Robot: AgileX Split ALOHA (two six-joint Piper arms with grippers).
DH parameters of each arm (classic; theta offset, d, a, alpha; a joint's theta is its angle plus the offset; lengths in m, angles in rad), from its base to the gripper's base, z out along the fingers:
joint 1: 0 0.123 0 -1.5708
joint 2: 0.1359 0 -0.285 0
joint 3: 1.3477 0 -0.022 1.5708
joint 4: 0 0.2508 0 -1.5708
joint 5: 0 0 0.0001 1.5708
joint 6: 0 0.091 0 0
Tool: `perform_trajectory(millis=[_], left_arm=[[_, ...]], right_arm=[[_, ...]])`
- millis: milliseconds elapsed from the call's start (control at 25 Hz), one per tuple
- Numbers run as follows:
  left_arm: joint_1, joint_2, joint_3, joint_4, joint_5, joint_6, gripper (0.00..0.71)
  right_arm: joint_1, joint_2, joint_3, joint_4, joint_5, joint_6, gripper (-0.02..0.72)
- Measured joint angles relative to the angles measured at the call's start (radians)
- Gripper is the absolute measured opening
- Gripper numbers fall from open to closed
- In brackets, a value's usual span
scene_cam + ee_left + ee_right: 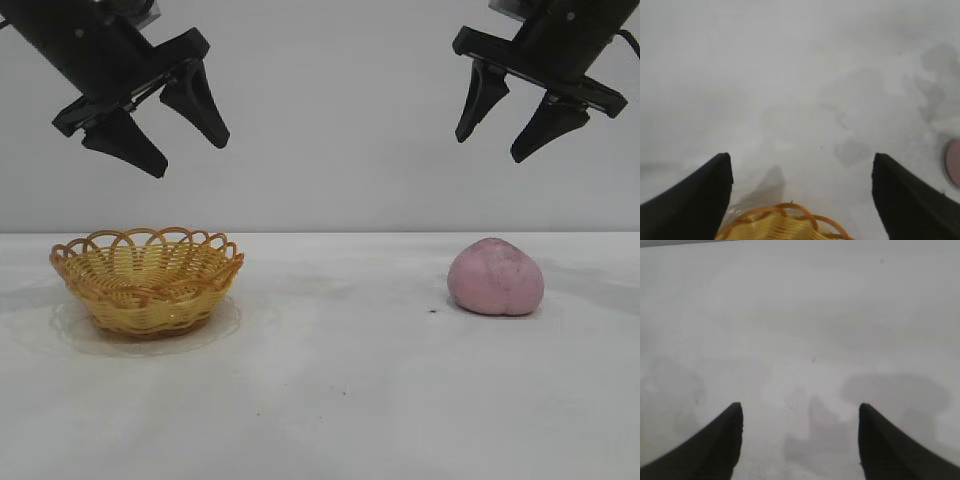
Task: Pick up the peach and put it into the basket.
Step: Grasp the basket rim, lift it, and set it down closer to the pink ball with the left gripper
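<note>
The dusty pink peach (pixel 496 277) rests on the white table at the right of the exterior view; a sliver of the peach (pixel 953 162) shows at the edge of the left wrist view. The yellow wicker basket (pixel 147 279) with its orange looped rim stands at the left, empty. High above the basket hangs my left gripper (pixel 190 155), open with nothing between its fingers; part of the basket rim (pixel 785 223) shows below it. My right gripper (pixel 493 147) hangs open and empty high above the peach, a little to its right. The right wrist view shows only bare table between the jaws (pixel 801 407).
The white table (pixel 340 380) stretches between basket and peach and toward the front edge. A plain grey wall stands behind. Faint stains mark the table top.
</note>
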Motion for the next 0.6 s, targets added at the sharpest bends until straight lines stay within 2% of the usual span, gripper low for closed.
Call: perform_trajectory(millis=[600], left_arm=[[0.0,0.0,0.0,0.019,0.022,0.0,0.545]], right_arm=[[0.0,0.0,0.0,0.0,0.0,0.0,0.427]])
